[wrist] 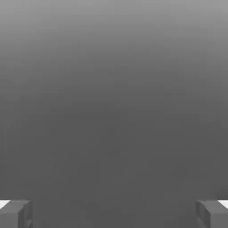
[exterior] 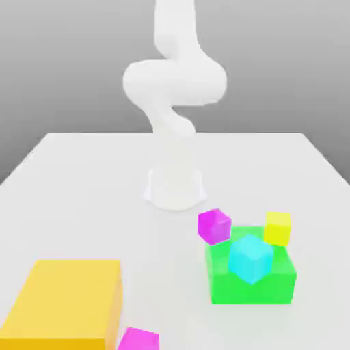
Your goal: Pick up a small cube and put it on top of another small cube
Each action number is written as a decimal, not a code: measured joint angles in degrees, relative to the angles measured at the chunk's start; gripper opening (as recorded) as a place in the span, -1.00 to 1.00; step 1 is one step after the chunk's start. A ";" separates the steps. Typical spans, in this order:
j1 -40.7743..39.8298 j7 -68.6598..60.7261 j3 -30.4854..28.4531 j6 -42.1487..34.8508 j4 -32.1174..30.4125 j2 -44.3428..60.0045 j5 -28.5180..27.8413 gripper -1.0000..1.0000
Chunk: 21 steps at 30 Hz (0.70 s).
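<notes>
In the exterior view, the white arm (exterior: 174, 89) is rising from its round base (exterior: 175, 188) at the far middle of the pale table (exterior: 68, 198), bending up and out past the frame's upper edge. Taking the base as the clock's centre, one small pink cube (exterior: 214, 226) is sitting at about 5 o'clock, near the base and just beside the far corner of a green block (exterior: 239, 287). A blue cube (exterior: 250, 258) is resting on top of that green block, and a small yellow cube (exterior: 278, 227) is sitting at the block's far side, at about 4 o'clock from the base. A second pink cube (exterior: 139, 339) is lying at about 6 o'clock, well apart from the first, just beside the near corner of a large yellow block (exterior: 65, 304) that is occupying the 7 o'clock area.

In the hand view, the claw (wrist: 114, 213) is standing spread wide, its two grey fingertips (wrist: 15, 213) showing far apart with nothing between them, only a plain grey backdrop beyond
</notes>
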 joint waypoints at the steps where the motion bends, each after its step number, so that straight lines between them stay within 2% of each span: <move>1: -0.66 2.33 0.34 0.55 -0.02 1.84 0.64 0.00; 11: -6.47 25.56 4.35 5.62 -0.13 18.91 4.35 0.00; 21: -10.17 52.33 7.09 10.89 -0.33 35.93 2.77 0.00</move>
